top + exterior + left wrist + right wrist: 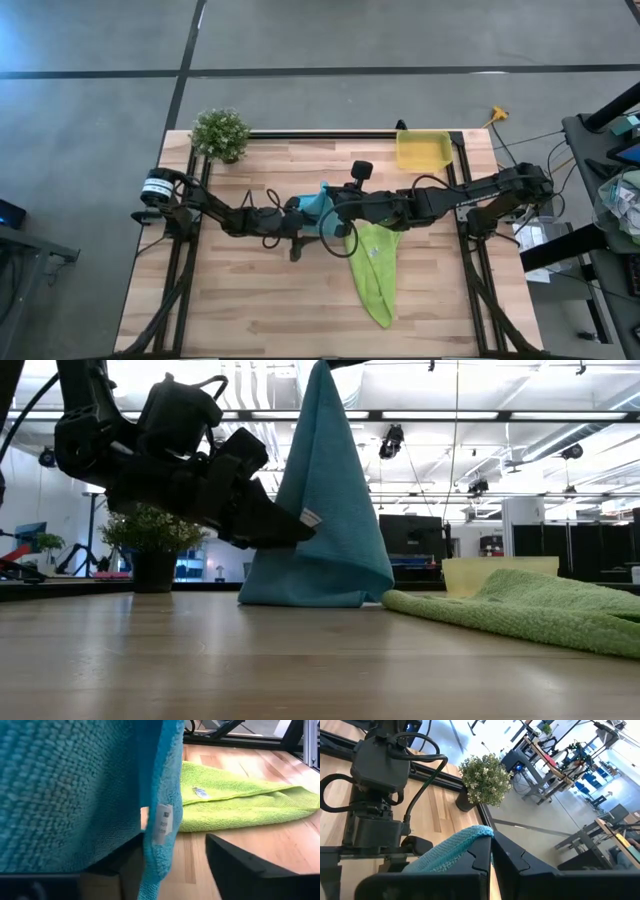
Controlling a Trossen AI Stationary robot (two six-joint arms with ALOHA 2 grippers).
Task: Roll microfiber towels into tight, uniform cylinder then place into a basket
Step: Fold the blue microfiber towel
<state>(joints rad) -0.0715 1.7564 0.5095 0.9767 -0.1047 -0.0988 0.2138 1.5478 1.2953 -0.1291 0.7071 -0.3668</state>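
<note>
A: What worries you here?

B: The blue towel (pixel 325 510) hangs from a single corner, pinched in the right claw (pixel 491 851), so it drapes like a tent with its lower edge bunched on the table (pixel 270 300); I'd judge that if that pinch slips, the whole cloth drops in a heap and any neat roll gets harder; the left claw (pixel 285 530) is coming at the hanging edge beside the white tag (pixel 162 822), and if it takes only a thin fold, the cloth could twist rather than spread flat.

A: And the green towel (pixel 378 270)?

B: It lies flat on the table just beside the blue one, stretched toward the near edge; a swinging blue cloth could drag across it and rumple it, I'd guess.

A: How are the arms placed?

B: Both reach in toward the middle of the table and nearly meet; the right claw is raised and clenched on the top corner of the blue towel; the left sits low and tilted, its fingers (pixel 250 870) apart with the towel's edge between them, not yet clamped as far as I can see.

A: The basket (pixel 423 150)?

B: At the far edge on the right side, well away from the plant (pixel 220 132); nothing rolled is in it.
</note>
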